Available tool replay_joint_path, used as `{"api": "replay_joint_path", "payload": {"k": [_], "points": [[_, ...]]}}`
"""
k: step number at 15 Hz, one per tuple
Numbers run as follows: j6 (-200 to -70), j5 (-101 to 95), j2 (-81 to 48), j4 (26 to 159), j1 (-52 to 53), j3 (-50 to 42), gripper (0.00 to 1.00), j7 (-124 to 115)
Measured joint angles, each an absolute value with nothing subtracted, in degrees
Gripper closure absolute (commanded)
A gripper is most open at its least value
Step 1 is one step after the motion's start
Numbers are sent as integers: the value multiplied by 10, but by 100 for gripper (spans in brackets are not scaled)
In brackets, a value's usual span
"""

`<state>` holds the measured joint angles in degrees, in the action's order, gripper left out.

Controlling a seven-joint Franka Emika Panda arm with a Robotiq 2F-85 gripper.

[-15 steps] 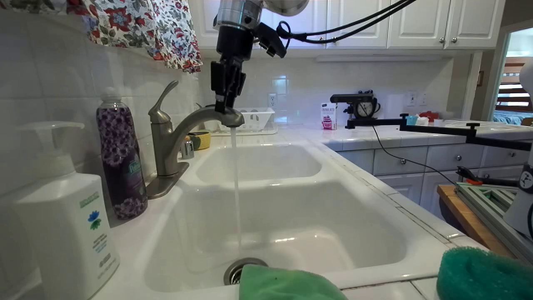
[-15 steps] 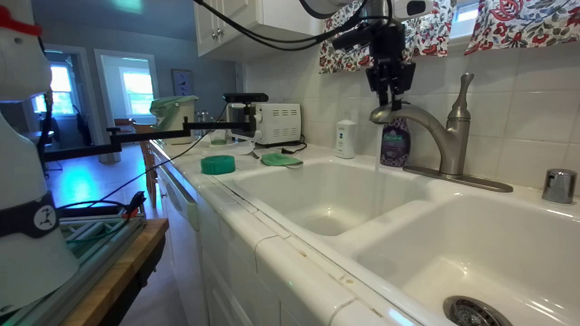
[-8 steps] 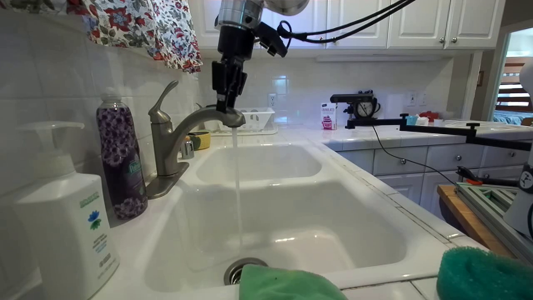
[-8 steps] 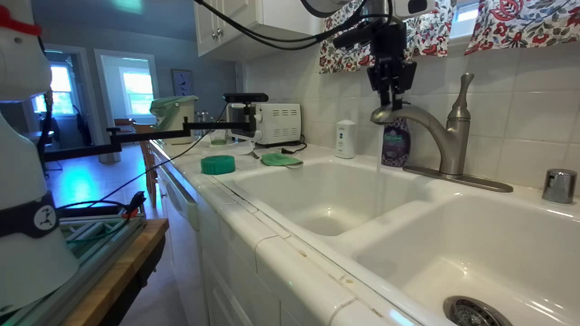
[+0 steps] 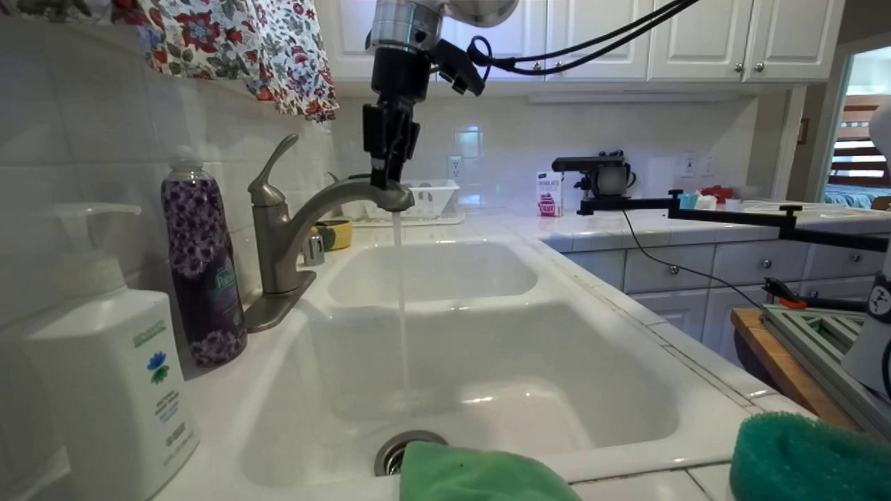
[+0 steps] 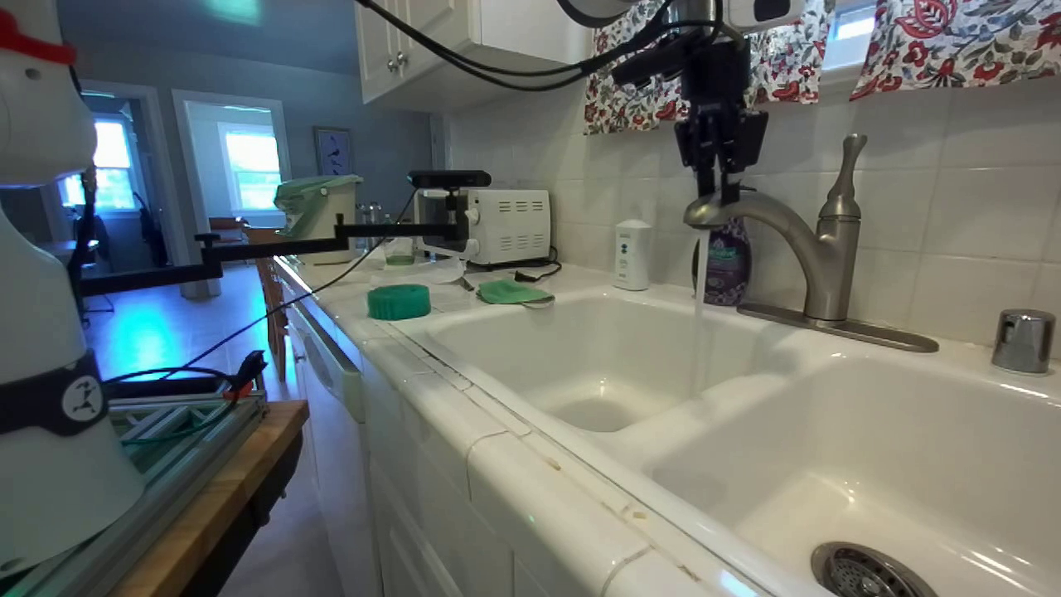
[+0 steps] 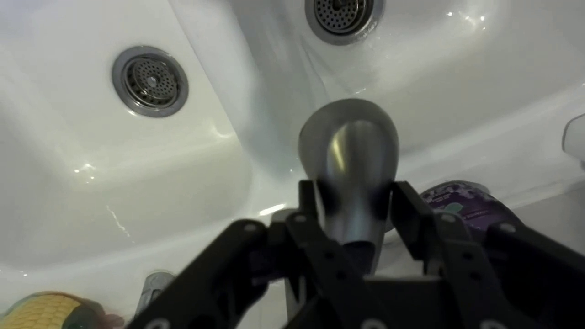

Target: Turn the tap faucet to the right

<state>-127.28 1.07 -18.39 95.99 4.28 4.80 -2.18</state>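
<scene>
Arm (image 5: 407,31): last links enter from above in both exterior views; gripper (image 7: 353,192) points down, leaning slightly. Jaws part-way in, clamped from both sides on the spout of the tap faucet (image 6: 816,249), just behind its outlet. Faucet stands on the back ledge of the sink (image 6: 713,406), lever (image 6: 845,178) pointing up; water (image 5: 401,299) falls into the basin (image 5: 487,355) nearer the purple bottle (image 5: 202,271).

Count: faucet 1; basins 2; drains (image 7: 151,82) 2 (wrist view); purple bottle 1; white pump dispenser (image 5: 111,376) 1; chrome cap (image 6: 1023,342) 1; green cloth (image 6: 507,291) 1; teal sponge (image 6: 398,303) 1.

Labels: purple bottle, script beginning "Pal", rest unclear. Dispenser, blue flower over green leaf, small print too blurred. Carton (image 5: 550,195), pink lettering, not legible.
</scene>
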Motion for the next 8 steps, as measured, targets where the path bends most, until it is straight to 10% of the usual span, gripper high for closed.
{"api": "replay_joint_path", "payload": {"k": [8], "points": [[-1270,8,-182,960,27,40,54,21]]}}
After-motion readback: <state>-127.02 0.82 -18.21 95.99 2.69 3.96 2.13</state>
